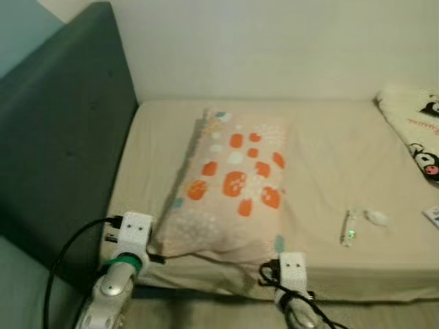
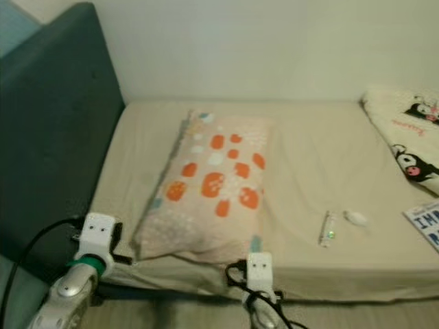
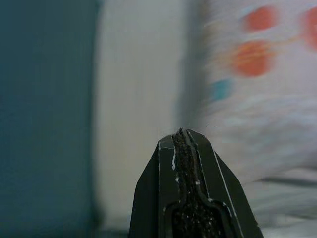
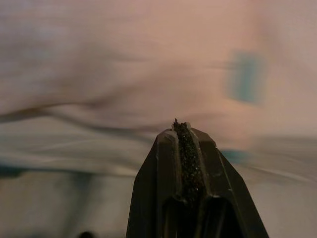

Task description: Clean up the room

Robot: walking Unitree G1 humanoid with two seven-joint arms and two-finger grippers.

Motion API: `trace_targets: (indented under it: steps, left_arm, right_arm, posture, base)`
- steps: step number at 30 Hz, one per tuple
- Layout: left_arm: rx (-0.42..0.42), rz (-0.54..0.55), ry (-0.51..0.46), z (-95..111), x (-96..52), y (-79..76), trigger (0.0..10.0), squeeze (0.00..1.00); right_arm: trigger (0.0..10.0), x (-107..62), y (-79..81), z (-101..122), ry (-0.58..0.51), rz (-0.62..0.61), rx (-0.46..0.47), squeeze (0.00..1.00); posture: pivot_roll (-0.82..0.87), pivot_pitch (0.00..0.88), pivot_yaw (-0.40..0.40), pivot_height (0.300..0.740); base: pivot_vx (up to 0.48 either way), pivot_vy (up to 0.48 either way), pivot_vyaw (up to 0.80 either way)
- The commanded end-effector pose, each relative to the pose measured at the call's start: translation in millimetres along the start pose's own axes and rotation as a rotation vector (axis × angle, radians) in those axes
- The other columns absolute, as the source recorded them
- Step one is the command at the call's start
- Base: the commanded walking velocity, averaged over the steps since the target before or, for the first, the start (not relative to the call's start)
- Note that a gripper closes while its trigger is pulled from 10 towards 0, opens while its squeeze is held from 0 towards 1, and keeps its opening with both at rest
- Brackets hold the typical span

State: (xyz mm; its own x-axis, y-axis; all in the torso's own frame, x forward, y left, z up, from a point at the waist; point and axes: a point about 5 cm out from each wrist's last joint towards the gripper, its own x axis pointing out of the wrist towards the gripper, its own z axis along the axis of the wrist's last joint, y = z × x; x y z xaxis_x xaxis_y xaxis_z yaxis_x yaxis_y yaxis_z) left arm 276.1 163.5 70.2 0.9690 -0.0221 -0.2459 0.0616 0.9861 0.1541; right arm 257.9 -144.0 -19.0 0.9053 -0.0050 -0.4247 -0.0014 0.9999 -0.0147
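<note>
The bed [image 1: 322, 164] took up most of what I could see, its beige sheet pulled fairly flat and its dark green headboard [image 1: 65, 144] standing along the robot's left. The pillow [image 1: 230, 185], pale with orange blotches, lay lengthwise near that headboard, its near end overhanging the mattress edge a little. That seemed to be why both arms were there. A printed blanket [image 1: 415, 130] was bunched at the far right corner, with a corner of a booklet [image 2: 425, 223] below it.

Out on the open sheet, well apart from the pillow, lay a slim white stick-like gadget [image 1: 349, 228] showing a green light, and just beside it a small white oval thing [image 1: 376, 218] I couldn't identify. They looked like leftover clutter.

The left hand [image 3: 182, 136] had its fingers pressed together, holding nothing, at the pillow's near left corner by the headboard. The right hand [image 4: 181, 129], likewise pressed together and empty, sat at the pillow's near right corner. I judged they were set to shift or straighten it.
</note>
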Motion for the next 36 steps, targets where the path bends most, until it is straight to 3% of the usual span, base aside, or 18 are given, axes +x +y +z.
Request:
trace_targets:
  steps: [1,8,13,28,31,33,36]
  left_arm:
    - [0.001,-0.016,0.03,-6,-3.3,-3.8,10.0,0.0]
    - [0.042,-0.01,0.053,-8,-2.4,-3.6,10.0,0.0]
    - [0.003,0.009,0.073,-10,-1.0,-1.6,10.0,0.0]
    - [-0.007,-0.057,-0.022,10,8.3,-16.6,10.0,0.0]
    - [-0.004,-0.081,-0.071,15,9.3,-19.7,10.0,0.0]
    - [0.016,-0.095,-0.133,19,8.3,-21.4,10.0,0.0]
    - [0.016,-0.111,-0.151,20,7.5,-21.3,10.0,0.0]
  right_arm:
    - [10.0,-1.1,-4.2,-3,0.012,-0.015,0.003,0.0]
    - [10.0,-1.5,-5.1,-4,0.011,-0.023,0.011,0.0]
    - [10.0,-1.3,-4.7,-4,0.01,-0.024,0.013,0.0]
    - [10.0,1.7,-16.7,10,-0.052,-0.067,0.001,0.0]
    - [10.0,-0.6,-22.6,18,-0.119,-0.118,-0.01,0.0]
    - [10.0,-6.5,-31.6,27,-0.221,-0.206,-0.006,0.0]
    - [10.0,-12.2,-38.4,32,-0.287,-0.26,-0.003,0.0]
  posture:
    - [0.08,0.027,0.112,0.74]
    - [0.08,0.027,0.117,0.74]
    - [0.08,0.027,0.117,0.74]
    - [0.05,0.044,0.113,0.74]
    - [0.04,0.048,0.125,0.74]
    - [0.03,0.049,0.15,0.74]
    - [0.03,0.05,0.157,0.74]
  base:
    - [0.0,-0.469,0.0]
    - [0.0,-0.41,0.0]
    - [0.0,0.0,0.0]
    - [0.0,0.0,0.0]
    - [0.0,0.0,0.0]
    - [0.0,0.0,0.0]
    - [0.0,0.0,0.0]
